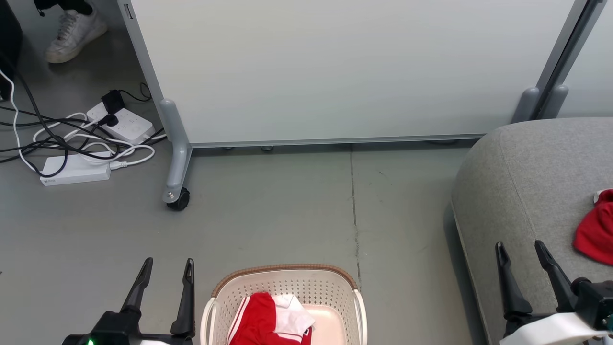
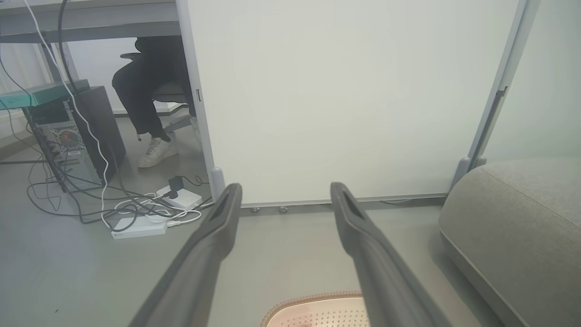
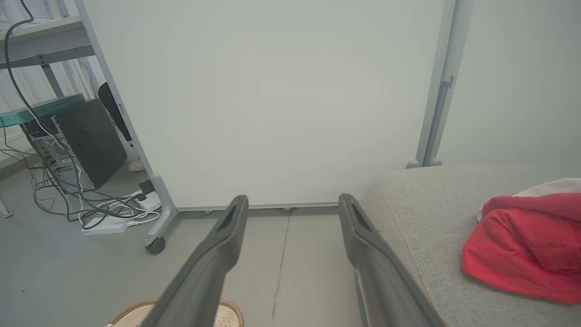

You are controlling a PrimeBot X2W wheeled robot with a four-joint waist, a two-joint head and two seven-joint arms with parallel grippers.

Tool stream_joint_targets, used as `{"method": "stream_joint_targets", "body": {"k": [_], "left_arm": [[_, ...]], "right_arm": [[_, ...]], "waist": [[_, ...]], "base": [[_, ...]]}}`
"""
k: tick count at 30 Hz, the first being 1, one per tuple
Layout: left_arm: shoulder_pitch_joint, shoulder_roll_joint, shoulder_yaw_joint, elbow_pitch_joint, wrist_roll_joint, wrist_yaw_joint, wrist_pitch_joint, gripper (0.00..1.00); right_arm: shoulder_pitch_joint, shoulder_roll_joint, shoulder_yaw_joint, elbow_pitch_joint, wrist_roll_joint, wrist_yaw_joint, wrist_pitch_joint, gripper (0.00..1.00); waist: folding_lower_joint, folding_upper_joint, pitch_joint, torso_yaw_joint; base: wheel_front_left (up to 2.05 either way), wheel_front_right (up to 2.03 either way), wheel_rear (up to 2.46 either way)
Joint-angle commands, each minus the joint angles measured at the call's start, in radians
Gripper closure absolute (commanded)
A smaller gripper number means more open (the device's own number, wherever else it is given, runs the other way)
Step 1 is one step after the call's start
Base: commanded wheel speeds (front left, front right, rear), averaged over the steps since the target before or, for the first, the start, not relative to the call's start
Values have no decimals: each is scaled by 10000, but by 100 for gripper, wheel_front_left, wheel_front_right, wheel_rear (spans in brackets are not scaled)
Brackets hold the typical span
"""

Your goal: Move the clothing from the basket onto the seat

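- Your left hand (image 1: pixel 168 262) hung low beside the basket (image 1: pixel 287 268), on its left, with its two dark fingers spread wide and nothing between them.
- In the left wrist view you had the same spread fingers (image 2: pixel 218 227) pointing over the bare grey floor (image 2: pixel 68 272) towards the white partition panel (image 2: pixel 340 100).
- Your right hand (image 1: pixel 519 244) hovered at the front of the seat (image 1: pixel 527 163), also spread wide and holding nothing.
- The clothing (image 1: pixel 261 318), red with white panels and thin white stripes, lay crumpled inside the basket, towards its left side.
- The basket stood on the floor between your two hands, just apart from the seat.
- A second red garment (image 1: pixel 596 230) lay bunched on top of the seat, to the right of your right hand and not touching it; a bit of white showed at its upper edge.
- Beyond the basket, the panel stood on a castor foot (image 1: pixel 178 199).
- Left of the panel, you had white power strips (image 1: pixel 76 170) tangled with black and white cables, and a person's white shoe (image 1: pixel 74 31) farther back.
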Motion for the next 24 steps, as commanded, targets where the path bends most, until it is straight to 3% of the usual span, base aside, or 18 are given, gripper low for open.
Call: {"method": "stream_joint_targets", "body": {"k": [1, 24], "left_arm": [[126, 46, 18, 19, -3, 49, 3, 0], [-46, 56, -41, 173, -136, 222, 101, 0]], "right_arm": [[61, -28, -50, -48, -67, 2, 42, 0], [14, -26, 63, -268, -27, 2, 121, 0]], "waist": [[0, 0, -5, -9], [0, 0, 36, -136]], "base": [[0, 0, 0], [0, 0, 0]]}}
